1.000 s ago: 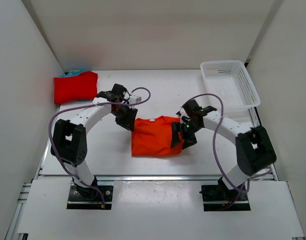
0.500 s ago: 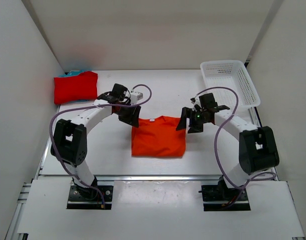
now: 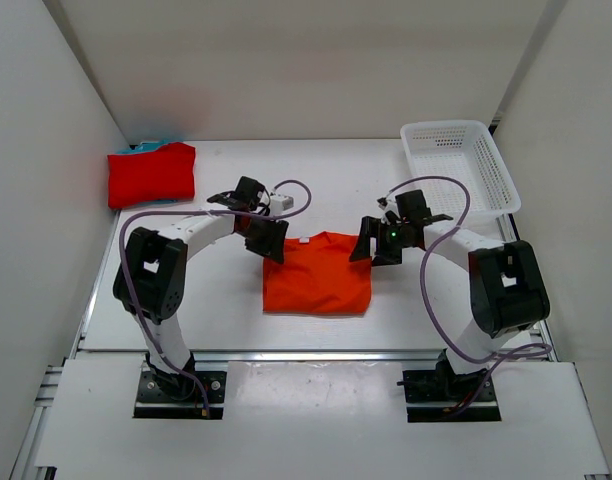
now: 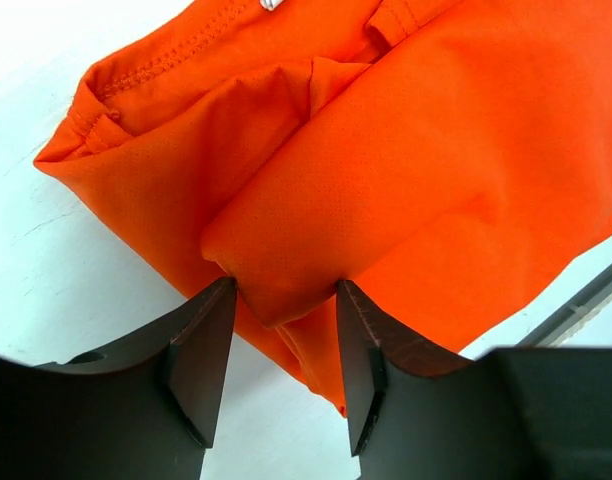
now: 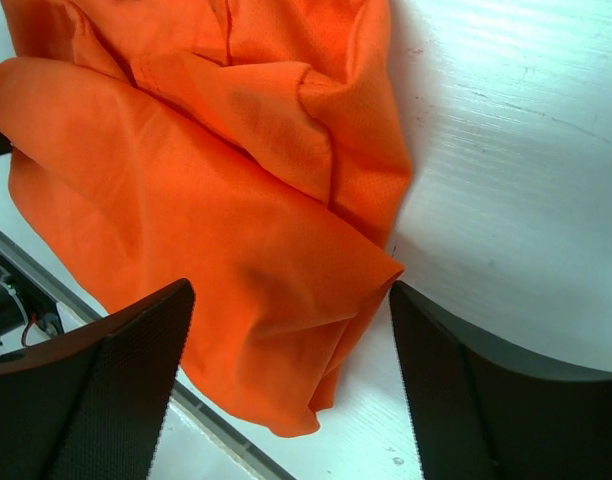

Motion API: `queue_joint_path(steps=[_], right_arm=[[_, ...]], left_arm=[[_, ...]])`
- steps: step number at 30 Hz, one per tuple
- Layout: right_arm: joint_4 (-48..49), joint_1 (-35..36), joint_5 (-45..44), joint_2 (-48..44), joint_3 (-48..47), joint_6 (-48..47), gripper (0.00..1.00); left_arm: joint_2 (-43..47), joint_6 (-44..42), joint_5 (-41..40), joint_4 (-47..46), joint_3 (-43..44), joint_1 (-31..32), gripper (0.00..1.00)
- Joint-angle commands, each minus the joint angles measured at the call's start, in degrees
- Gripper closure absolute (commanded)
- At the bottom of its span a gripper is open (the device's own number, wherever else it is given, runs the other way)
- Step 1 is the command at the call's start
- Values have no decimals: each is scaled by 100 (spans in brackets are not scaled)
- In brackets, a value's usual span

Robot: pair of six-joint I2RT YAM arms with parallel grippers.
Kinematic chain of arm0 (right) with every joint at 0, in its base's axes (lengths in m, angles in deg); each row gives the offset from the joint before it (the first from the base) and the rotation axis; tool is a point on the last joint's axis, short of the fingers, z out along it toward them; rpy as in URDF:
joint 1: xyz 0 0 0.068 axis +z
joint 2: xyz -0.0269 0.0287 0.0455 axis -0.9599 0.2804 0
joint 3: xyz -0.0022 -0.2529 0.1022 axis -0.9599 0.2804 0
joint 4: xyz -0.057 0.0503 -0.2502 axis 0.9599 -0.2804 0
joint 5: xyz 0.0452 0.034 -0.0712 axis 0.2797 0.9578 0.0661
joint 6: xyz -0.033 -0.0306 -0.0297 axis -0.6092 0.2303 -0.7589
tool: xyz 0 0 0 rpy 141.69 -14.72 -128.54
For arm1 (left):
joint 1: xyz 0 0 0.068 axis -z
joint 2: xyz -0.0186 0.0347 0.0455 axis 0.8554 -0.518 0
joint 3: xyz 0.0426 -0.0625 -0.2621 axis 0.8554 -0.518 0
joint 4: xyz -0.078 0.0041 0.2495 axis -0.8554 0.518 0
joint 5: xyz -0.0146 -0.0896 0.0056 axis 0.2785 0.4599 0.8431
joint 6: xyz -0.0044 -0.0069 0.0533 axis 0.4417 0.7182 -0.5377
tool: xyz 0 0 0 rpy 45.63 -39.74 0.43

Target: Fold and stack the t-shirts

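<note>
Shirts number three: one orange shirt (image 3: pixel 316 275) lies folded at the centre of the table (image 3: pixel 216 300), and one red shirt (image 3: pixel 151 175) sits on one teal shirt (image 3: pixel 146 147) at 10 o'clock. The left gripper (image 3: pixel 269 238) at its 11 o'clock corner and the right gripper (image 3: pixel 374 245) at 2 o'clock both stand released. One basket (image 3: pixel 444 125) stands at 2 o'clock.

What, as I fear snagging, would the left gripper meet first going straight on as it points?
Most likely the orange t-shirt: its folded corner lies between the open fingers of the left gripper, right ahead.
</note>
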Motion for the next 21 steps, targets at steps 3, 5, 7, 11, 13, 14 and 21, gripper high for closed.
queue_joint_path(steps=[3,5,7,11,13,14,21], right_arm=[[259,-52,186,253,-17,-219,23],[206,-17,107,253,-104,-307,29],[249,1,81,236,-70,-334,44],[320,-87,186,227,36,-264,81],[241,-87,195,157,18,-299,87],[162,-69,143,78,19,-342,88],[-303,159,72,-458,-166,-509,100]], left_arm=[[-20,-49,42,-381,-45,143,51],[-38,3,77,-443,-115,161,56],[5,82,77,-557,-141,161,63],[23,144,147,-549,-115,117,83],[67,188,183,-557,-142,108,91],[163,188,183,-566,-133,125,94],[646,92,183,-233,-19,12,100]])
